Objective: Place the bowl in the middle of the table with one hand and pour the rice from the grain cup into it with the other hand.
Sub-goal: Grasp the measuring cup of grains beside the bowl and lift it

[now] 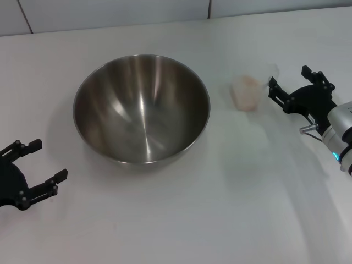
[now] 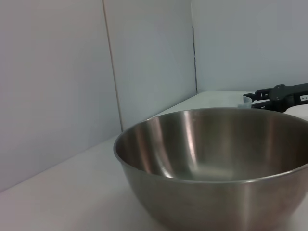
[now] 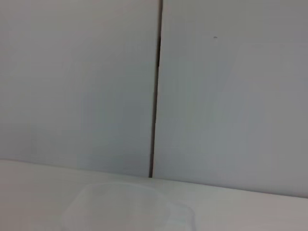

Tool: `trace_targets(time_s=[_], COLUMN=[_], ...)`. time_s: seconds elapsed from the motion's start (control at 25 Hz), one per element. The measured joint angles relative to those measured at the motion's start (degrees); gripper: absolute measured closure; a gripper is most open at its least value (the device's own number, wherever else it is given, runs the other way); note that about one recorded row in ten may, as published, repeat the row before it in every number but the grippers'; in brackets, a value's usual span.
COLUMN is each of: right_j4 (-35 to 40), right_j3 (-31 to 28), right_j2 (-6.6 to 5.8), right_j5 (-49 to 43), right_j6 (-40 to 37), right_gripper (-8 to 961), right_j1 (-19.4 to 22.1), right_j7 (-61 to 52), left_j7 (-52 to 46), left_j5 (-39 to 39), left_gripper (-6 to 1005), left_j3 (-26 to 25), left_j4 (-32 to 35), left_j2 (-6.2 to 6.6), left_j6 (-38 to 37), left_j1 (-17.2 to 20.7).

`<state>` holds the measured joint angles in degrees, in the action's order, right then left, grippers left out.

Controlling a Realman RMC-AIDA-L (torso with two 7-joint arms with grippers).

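1. The bowl [image 1: 142, 108] stands upright on the table [image 1: 181, 220], roughly at its middle. Its shiny steel inside holds nothing. The left wrist view shows it close up [image 2: 216, 163], its rim level.
2. To the right of the bowl, a short way off and not touching it, stands the grain cup [image 1: 246, 92]. It is upright and clear, with a faint outline. In the right wrist view its rim shows only as a pale curve [image 3: 120, 204] against the table.
3. The rice [image 1: 247, 82] lies inside the cup as a pale pinkish heap.
4. The right gripper [image 1: 288, 84] is to the right of the bowl, beyond the cup and near it. Its fingers are spread apart and point toward the cup without gripping it; one fingertip is very near the cup's far side, and whether it touches cannot be told. The left wrist view shows it far off past the bowl's rim [image 2: 276, 96].
5. The left gripper [image 1: 44, 165] is to the left of the bowl and nearer the robot, clear of the rim. Its fingers are spread wide and hold nothing.
6. Behind the bowl, past the table's far edge, is a pale wall [image 2: 57, 86] with a dark vertical seam.
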<state>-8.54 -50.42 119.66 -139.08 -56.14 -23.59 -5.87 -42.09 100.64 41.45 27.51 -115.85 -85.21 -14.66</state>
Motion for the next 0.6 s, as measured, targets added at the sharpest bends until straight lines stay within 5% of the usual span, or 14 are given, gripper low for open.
trace_targets(time_s=[0.6], right_j4=[0.2], right_j3=[-0.7], right_j2=[-0.09], right_j5=[0.3], right_j6=[1.7], right_gripper=[119], right_j1=[-2.1], right_j7=[0.1], left_j7=[-0.1], left_j5=[0.0], left_gripper=[172], left_j3=[0.2], left_j4=[0.0], left_j2=[0.01], left_j6=[-0.2], left_j1=[0.1])
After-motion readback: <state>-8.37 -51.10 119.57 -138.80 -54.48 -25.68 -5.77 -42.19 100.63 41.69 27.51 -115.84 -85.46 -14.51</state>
